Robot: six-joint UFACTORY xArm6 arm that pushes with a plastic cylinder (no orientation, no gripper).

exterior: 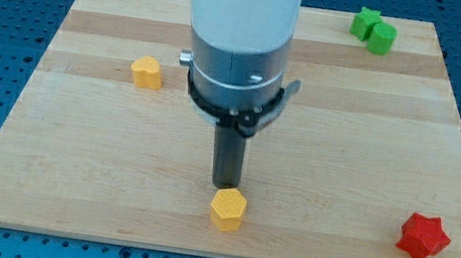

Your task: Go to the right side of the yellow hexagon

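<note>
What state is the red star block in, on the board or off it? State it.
On the board. The red star block sits wholly on the wooden board, near its bottom right corner.

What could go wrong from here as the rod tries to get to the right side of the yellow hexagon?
1. My tip sits right at the top edge of the yellow hexagon, so swinging round to its right could nudge it toward the wooden board's nearby bottom edge.
2. A second yellow block lies up on the view's left; heading there would be the wrong target.
</note>
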